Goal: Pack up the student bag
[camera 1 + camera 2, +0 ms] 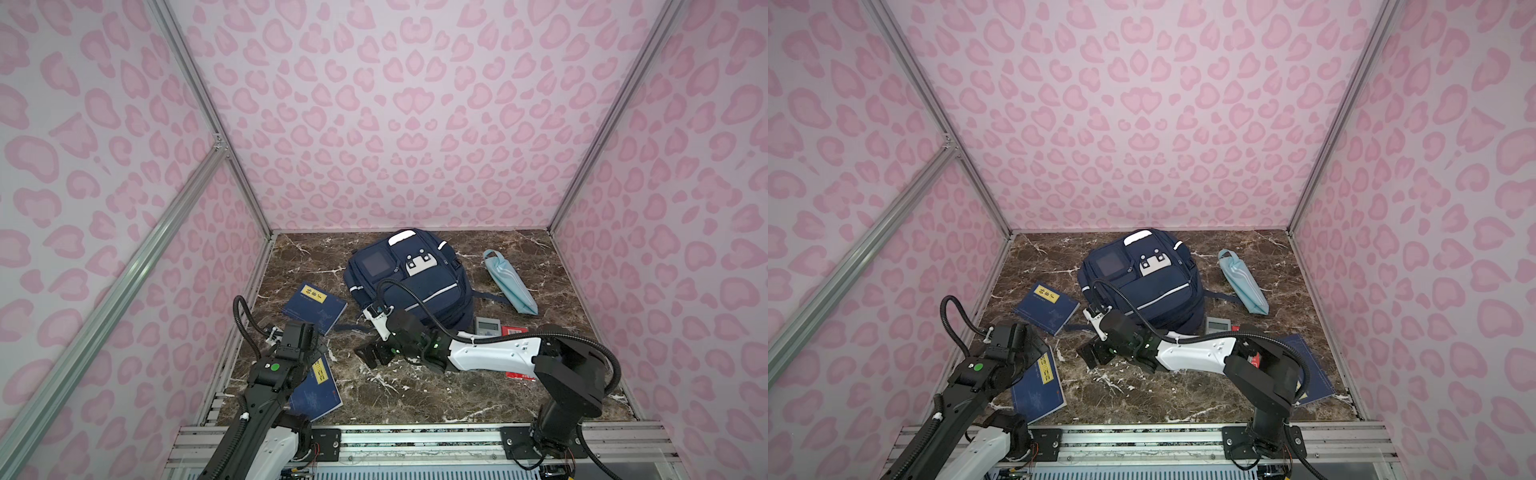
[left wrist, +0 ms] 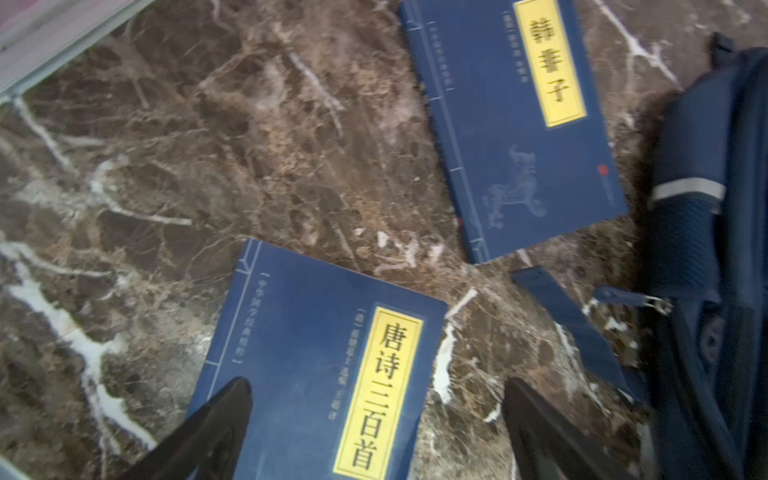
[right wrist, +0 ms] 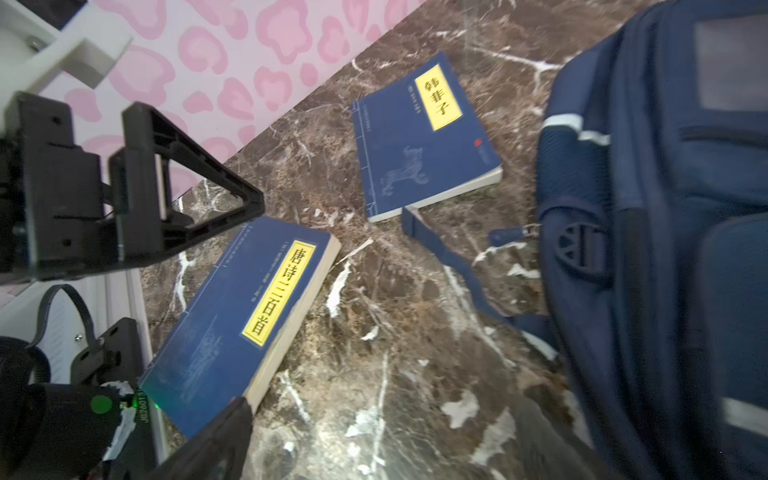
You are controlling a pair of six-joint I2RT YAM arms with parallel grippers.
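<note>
brown marble tabletop [image 1: 415, 395] with student bag [image 1: 415, 286], blue books [image 1: 314, 308], pale pouch [image 1: 510, 284], calculator [image 1: 487, 325]

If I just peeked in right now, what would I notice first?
Probably the pink spotted walls all around. Next comes the big navy student bag, lying toward the back of the brown marble table. In both top views, two blue books with yellow labels lie left of it, the far book and the near book, and a light blue pouch lies to its right.
</note>
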